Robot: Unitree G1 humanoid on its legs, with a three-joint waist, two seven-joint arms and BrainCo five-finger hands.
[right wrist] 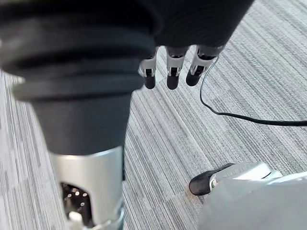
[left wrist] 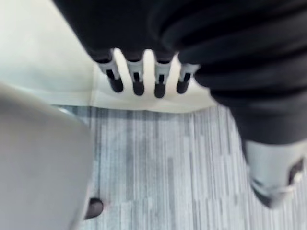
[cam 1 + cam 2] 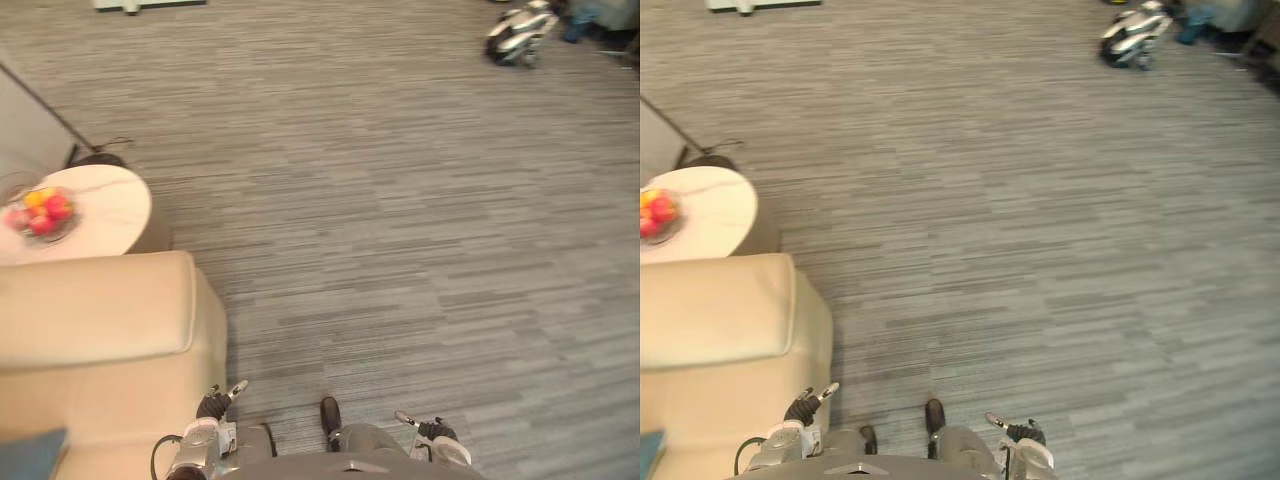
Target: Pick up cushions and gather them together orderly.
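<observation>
The robot stands on grey striped carpet [image 3: 400, 200] right beside the corner of a cream sofa [image 3: 100, 320], which sits on its left. Its left hand [image 3: 213, 405] hangs low next to the sofa's front corner. In the wrist view its fingers [image 2: 138, 81] hang straight and slightly apart against the pale upholstery, with nothing in them. The right hand [image 3: 437, 435] hangs low on the other side over bare carpet, well away from the sofa, and its fingers [image 1: 172, 76] are likewise straight and loose, holding nothing. The one cushion [image 3: 30, 452] in sight is a blue corner poking in at the lower left edge. It lies on the sofa seat, apart from both hands; the rest of it is cut off, so its shape cannot be told. Behind the sofa's arm is a small round white surface [image 3: 115, 215], and near its far left side stands a glass bowl of fruit [image 3: 40, 212] in reds and yellows. Far across the carpet, toward the right, a black-and-white object [image 3: 520, 35] lies on the floor, too far off to tell what it is.
</observation>
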